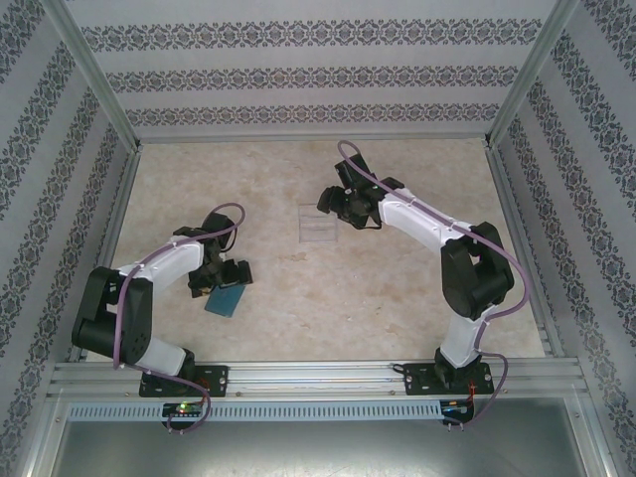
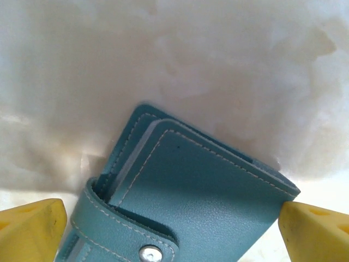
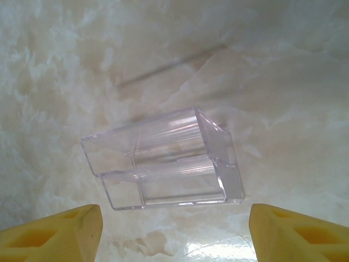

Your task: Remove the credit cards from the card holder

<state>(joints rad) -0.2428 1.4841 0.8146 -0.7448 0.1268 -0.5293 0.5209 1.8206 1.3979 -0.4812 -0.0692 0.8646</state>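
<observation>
Nearest, the left gripper [image 1: 230, 277] stands wide over the teal card holder [image 2: 202, 202]; farther out, the right gripper [image 3: 177, 224] gapes above a clear plastic stand [image 3: 163, 164].
Close to the left arm's base, the card holder lies flat and folded on the pale marbled table [image 1: 397, 298], its tab strap [image 2: 109, 224] wrapped over one edge and fastened with a metal snap [image 2: 150, 252]. The left wrist view shows the yellow fingertips [image 2: 32, 229] spread to either side of it, the other tip just at its edge. Beyond, near the table's middle, the right gripper's fingers are well apart and hold nothing, with the transparent stand lying on the surface just past them.
</observation>
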